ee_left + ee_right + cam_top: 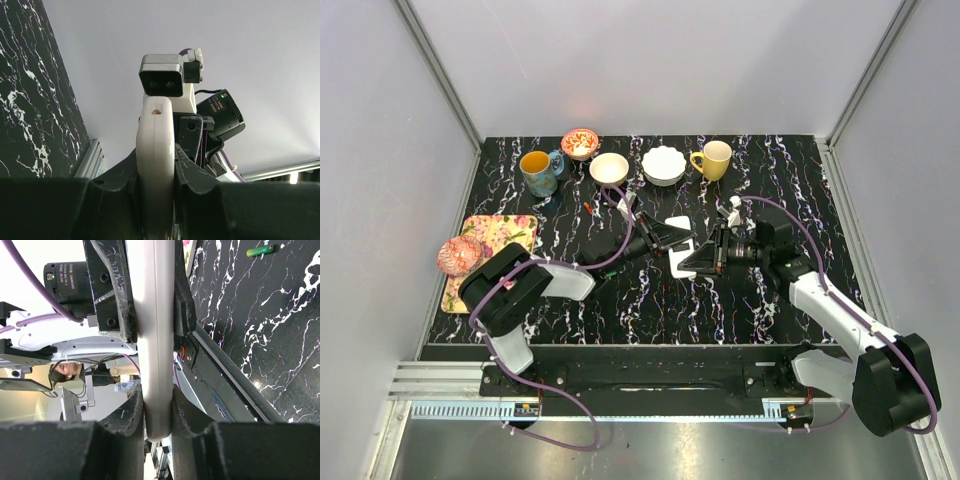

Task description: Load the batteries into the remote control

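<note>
The remote control [680, 262] shows only its white back and edge; it is held off the black marble table [620, 300] at the centre. My left gripper [665, 237] is shut on one end of it and my right gripper [705, 256] is shut on the other. In the left wrist view the white remote [156, 145] stands edge-on between the gripper [156, 172] jaws. In the right wrist view the remote [156, 330] is clamped edge-on in the gripper [158, 412], with the left fingers [112, 295] gripping its far end. A green battery [260, 250] lies on the table.
Along the back stand a blue mug [538, 172], a red patterned bowl [580, 143], a cream bowl [609, 168], a white scalloped bowl [663, 165] and a yellow mug [713, 159]. A floral mat [502, 235] at the left carries an upturned red patterned bowl.
</note>
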